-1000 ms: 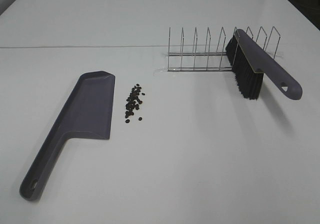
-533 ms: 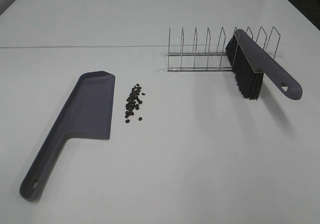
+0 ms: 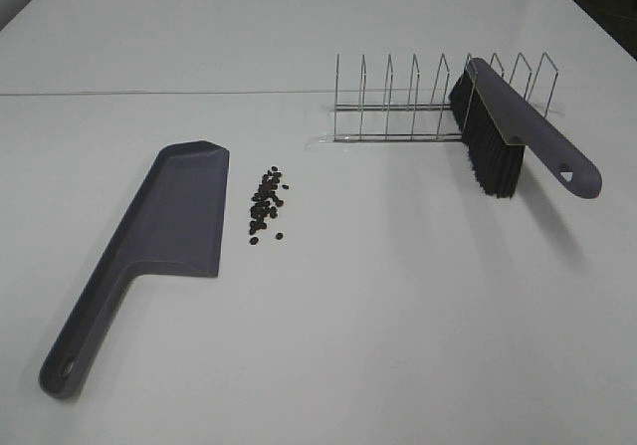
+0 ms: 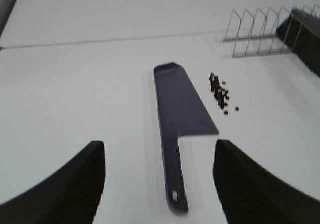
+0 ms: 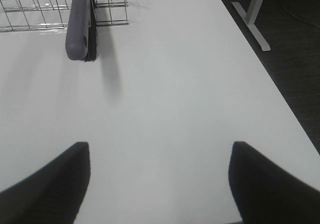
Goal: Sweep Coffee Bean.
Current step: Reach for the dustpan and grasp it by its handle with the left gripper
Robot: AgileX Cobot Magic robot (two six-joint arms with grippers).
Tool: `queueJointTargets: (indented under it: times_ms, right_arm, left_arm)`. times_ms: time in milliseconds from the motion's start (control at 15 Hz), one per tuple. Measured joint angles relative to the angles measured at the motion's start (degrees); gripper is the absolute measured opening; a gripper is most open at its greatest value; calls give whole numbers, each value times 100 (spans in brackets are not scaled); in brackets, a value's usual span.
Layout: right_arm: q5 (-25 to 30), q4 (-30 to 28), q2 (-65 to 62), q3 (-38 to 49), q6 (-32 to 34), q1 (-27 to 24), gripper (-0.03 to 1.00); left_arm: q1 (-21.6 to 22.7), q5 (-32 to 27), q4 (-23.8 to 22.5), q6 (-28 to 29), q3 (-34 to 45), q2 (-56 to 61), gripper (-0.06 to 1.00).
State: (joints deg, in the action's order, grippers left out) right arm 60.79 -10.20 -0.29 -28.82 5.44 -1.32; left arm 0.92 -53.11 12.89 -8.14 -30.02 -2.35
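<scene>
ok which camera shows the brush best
The exterior high view: it shows the whole brush, black bristles and grey handle, propped in the wire rack. The right wrist view shows only the handle end and a strip of bristles, foreshortened. The left wrist view catches just a blurred dark part at the picture's edge.

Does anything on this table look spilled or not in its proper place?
Yes. Beans lie scattered loose on the bare table, close beside the dustpan. The brush leans tilted in the rack, its handle sticking out.
</scene>
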Motion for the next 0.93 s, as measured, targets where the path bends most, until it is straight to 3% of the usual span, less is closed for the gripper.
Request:
queueJointTargets:
  times_ms: [67,133,333,667,733,933]
  right_arm:
    - [0,0,0,0,0,0,75]
    - [0,0,0,0,0,0,75]
    - [0,0,0,0,0,0,75]
    - [0,0,0,0,0,0,75]
    - [0,0,0,0,0,0,75]
    - [0,0,0,0,0,0,75]
  left_arm:
    - [0,1077,0,413,0,-636,60]
    - [0,1536,0,556,-11,-1066,60]
    - [0,1942,23,682,-395,-2595,60]
    - [6,854,57,699,-2177,-5689,60]
    - [-40,430,57,699,-2893,-6795,60]
    - [-338,258,-40,745,-3524,-8010,60]
